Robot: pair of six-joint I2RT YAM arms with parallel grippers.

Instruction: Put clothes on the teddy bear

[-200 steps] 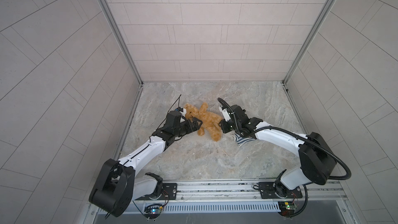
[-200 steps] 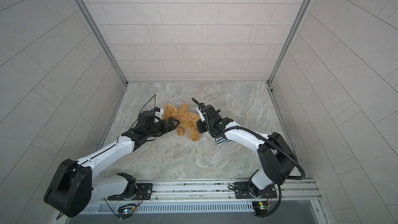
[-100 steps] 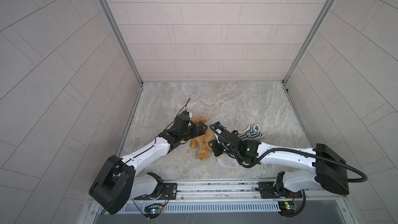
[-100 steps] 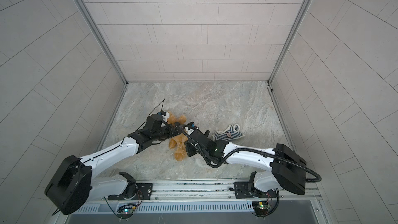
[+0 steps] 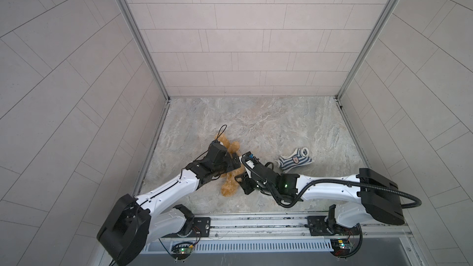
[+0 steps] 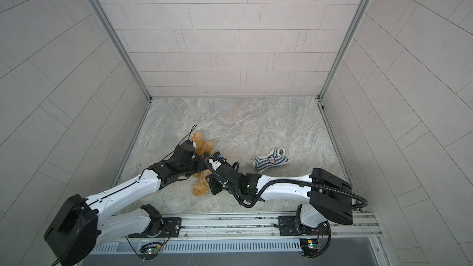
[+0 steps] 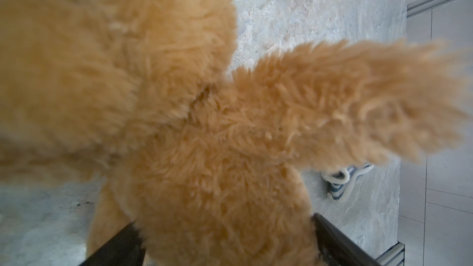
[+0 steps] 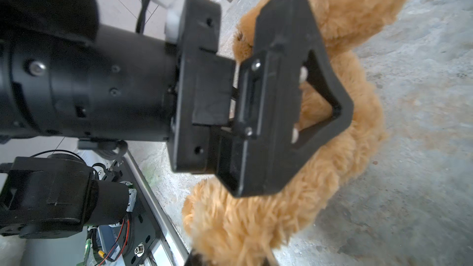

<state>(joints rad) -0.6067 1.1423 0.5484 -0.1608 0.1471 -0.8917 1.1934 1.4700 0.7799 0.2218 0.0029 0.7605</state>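
Note:
The fluffy golden-brown teddy bear stretches between my two grippers near the front left of the floor. My left gripper is open wide, its jaws either side of the bear's torso with fur against both. My right gripper is shut on the bear's lower leg. A black finger of the left gripper lies along the bear's body. The blue-and-white striped shirt lies apart on the floor to the right.
Tiled walls close off the marble floor on three sides. The metal rail carrying both arm bases runs along the front edge. The right arm's black cable loops above its forearm.
Both grippers and the bear have moved from mid-floor toward the front rail. The shirt stayed behind on the right, and the right gripper now grips the bear's leg.

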